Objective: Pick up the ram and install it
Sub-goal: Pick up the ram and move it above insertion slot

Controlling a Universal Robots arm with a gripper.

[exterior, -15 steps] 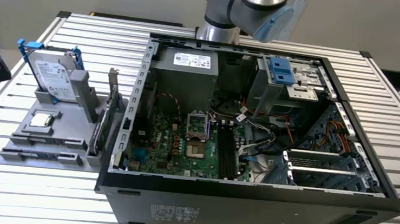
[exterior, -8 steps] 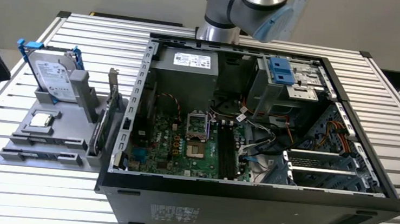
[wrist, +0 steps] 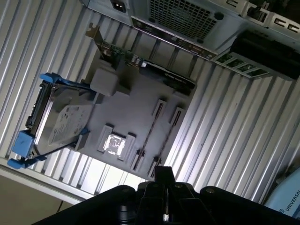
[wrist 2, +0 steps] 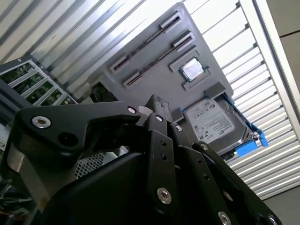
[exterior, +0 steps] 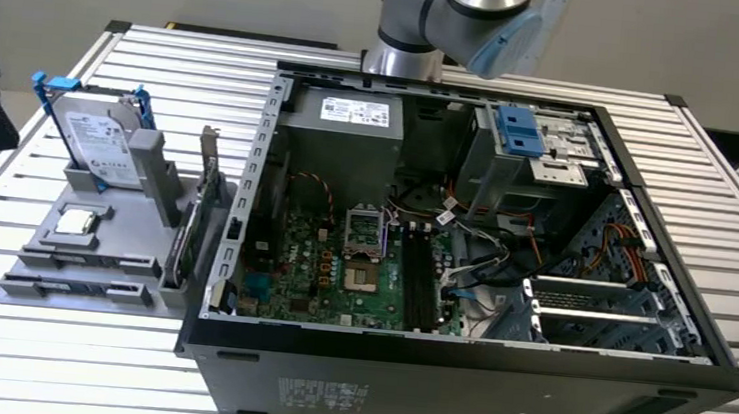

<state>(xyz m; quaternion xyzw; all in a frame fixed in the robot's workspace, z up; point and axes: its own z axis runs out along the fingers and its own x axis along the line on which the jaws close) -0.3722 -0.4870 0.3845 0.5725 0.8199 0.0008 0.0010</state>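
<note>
The ram, a long, thin, dark circuit-board stick, is being held on edge in a slot at the outer edge of the grey moulded parts holder, probably so its long sides are exposed for gripping. The black end effector is being held well apart from the holder and looks to be carrying nothing. Its fingers are together. The open black computer case is being presented just beside the holder on the slatted metal counter.

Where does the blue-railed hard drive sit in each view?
Exterior view: hard drive upright in the grey holder, at the exterior view's left.
Second wrist view: hard drive at the holder's edge.
First wrist view: hard drive at the holder's edge.
Shared landmark: silver chip beside it, in all views.
</note>
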